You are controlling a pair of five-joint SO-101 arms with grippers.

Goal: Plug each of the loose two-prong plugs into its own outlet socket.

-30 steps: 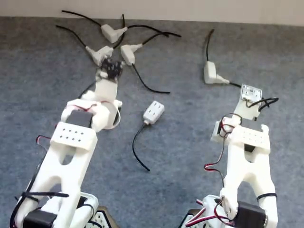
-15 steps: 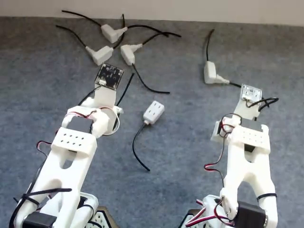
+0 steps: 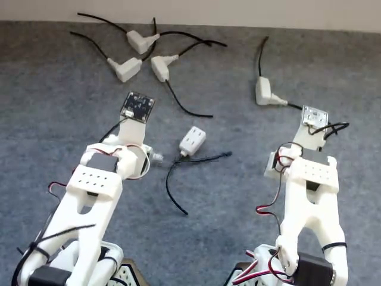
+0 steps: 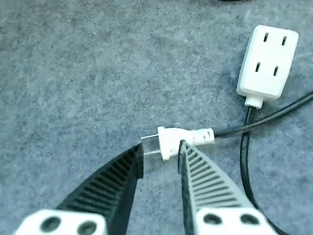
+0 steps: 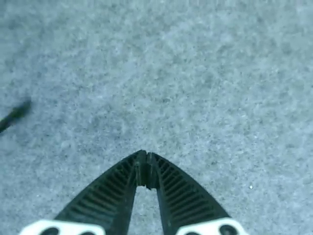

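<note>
Below the opening left gripper point(image 4: 161, 151): small white plastic two-prong plug point(image 4: 170, 139), two bare metal prongs, ribbed collar, thin black cord point(image 4: 264, 122) trailing behind. Sitting on grey carpet point(image 4: 73, 73), near the white rectangular plastic outlet block point(image 4: 267, 61), not touching. Right gripper point(image 5: 146, 169) pinched closed on nothing, over bare carpet.
</note>
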